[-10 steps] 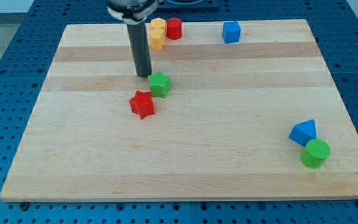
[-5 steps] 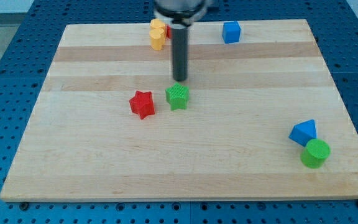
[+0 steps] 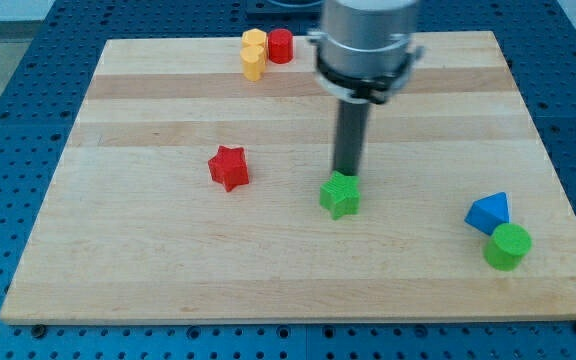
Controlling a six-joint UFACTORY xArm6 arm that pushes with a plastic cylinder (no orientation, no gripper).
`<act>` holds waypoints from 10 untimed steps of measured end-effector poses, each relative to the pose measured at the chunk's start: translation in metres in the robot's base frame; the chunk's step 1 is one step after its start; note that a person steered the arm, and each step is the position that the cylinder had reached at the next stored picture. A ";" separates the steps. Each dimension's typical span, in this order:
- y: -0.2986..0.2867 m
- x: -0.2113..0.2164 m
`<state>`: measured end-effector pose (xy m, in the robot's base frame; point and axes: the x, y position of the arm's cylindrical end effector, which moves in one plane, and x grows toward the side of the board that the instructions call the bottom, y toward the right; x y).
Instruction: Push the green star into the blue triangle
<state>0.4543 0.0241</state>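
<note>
The green star (image 3: 340, 195) lies near the middle of the wooden board (image 3: 148, 270). My tip (image 3: 346, 176) touches the star's upper edge, just above it in the view. The blue triangle (image 3: 488, 212) lies near the view's right edge, well to the right of the star and slightly lower. The rod rises from the tip to the arm's grey body at the view's top.
A green cylinder (image 3: 508, 246) sits right below the blue triangle, touching it. A red star (image 3: 229, 167) lies left of the green star. A yellow block (image 3: 254, 53) and a red cylinder (image 3: 281, 45) stand at the top edge. The arm hides the blue cube.
My tip has moved right and down the view, and the green star has slid with it from beside the red star toward the blue triangle. The arm now covers the blue cube.
</note>
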 end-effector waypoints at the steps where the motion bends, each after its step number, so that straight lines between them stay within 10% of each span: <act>1: -0.050 0.012; 4: 0.069 0.054; 7: -0.033 -0.006; 10: 0.092 0.029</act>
<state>0.4829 0.1161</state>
